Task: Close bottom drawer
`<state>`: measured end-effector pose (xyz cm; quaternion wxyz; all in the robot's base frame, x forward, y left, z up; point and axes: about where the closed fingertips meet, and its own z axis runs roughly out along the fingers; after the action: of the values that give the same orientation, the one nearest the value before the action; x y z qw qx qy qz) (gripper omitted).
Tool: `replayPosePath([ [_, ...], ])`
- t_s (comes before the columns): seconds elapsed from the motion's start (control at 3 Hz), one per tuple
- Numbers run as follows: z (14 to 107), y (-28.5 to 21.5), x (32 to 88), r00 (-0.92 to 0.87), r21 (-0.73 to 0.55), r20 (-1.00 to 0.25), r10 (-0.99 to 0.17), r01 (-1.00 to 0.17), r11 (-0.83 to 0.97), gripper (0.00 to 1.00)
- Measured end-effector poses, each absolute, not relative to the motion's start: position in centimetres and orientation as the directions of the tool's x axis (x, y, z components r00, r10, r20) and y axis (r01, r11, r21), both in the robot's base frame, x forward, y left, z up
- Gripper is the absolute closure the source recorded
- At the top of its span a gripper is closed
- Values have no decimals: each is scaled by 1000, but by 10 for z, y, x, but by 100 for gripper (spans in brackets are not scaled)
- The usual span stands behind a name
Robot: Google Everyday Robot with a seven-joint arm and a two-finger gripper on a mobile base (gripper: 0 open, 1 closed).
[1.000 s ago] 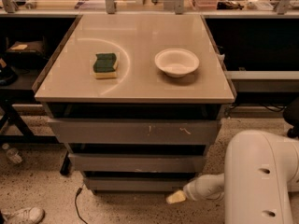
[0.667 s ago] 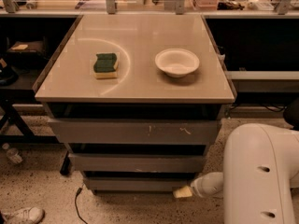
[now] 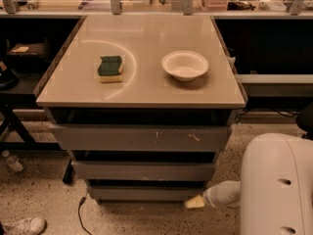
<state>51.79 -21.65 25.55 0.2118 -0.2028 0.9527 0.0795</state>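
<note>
The bottom drawer [image 3: 142, 194] is found lowest in the cabinet [image 3: 146, 38], and it looks shut. The gripper [image 3: 195, 202] is held low near the floor, just beside the drawer's right front corner; whether it is spread wide or pinched together cannot be told, and nothing is seen in its grip. Were it open, the front should be pushed straight back, slowly and flat, nearer the middle so the drawer is not twisted. Three drawers are counted; one green sponge [image 3: 110, 67]; one white bowl [image 3: 185, 65]; one gripper.
</note>
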Motion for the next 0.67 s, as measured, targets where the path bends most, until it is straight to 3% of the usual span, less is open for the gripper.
replayPosePath([
  [0.33,256,-276,474,-895,74,-375,-242,-290,954,0],
  [0.67,266,-384,346,-969,18,-245,29,25,1000,0],
])
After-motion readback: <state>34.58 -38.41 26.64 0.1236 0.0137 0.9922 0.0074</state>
